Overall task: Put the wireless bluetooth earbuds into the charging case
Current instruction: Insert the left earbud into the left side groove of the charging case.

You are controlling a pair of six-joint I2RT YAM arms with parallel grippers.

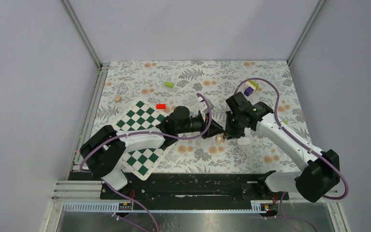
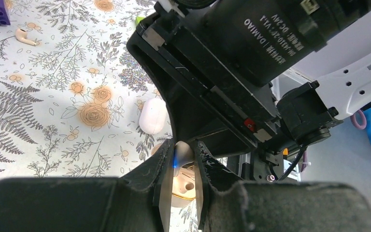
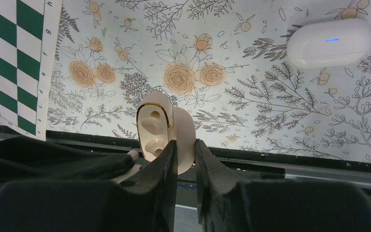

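The charging case (image 3: 155,126) is a cream shell with a gold rim, open, its two wells facing the right wrist camera. My right gripper (image 3: 185,153) is shut on its rounded back half and holds it on edge well above the floral table. In the top view the case (image 1: 220,139) sits between both grippers at mid-table. My left gripper (image 2: 182,158) is shut on a small pale earbud (image 2: 184,152) that glows blue, right above the case's wells (image 2: 186,186). A second cream earbud (image 2: 26,36) lies loose on the table. The right gripper (image 1: 228,134) faces the left gripper (image 1: 216,131), almost touching.
A closed white pod (image 3: 331,43) with a blue light lies on the cloth just right of the grippers, the same pod (image 1: 244,141). A green chessboard mat (image 1: 142,135) lies under the left arm. Small blocks are green (image 1: 169,84), red (image 1: 161,106) and purple-yellow (image 1: 250,88).
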